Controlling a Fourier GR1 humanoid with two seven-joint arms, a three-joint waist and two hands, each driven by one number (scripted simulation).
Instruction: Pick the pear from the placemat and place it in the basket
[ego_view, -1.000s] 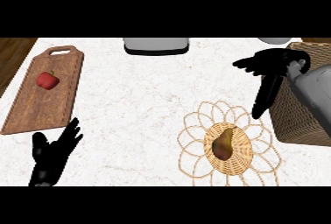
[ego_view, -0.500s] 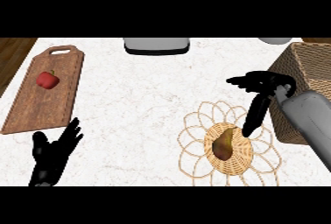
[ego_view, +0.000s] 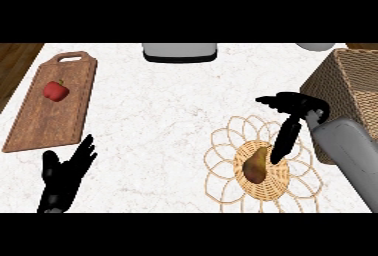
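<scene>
Pear (ego_view: 256, 165) lies on placemat (ego_view: 262, 167), near right, basket (ego_view: 353, 85) beyond. Right hand (ego_view: 295, 112) above it, fingers apart, thumb pointing down, nothing held. Likely light, smooth, bruisable; grasp around wide belly

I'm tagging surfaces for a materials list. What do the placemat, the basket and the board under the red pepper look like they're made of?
Placemat: seemingly woven straw or rattan, with a tight coiled centre and open looped edging. Basket: likely wicker, with a brown crosshatch weave on its walls. Cutting board: apparently wood, matte, with visible streaky brown grain.
</scene>
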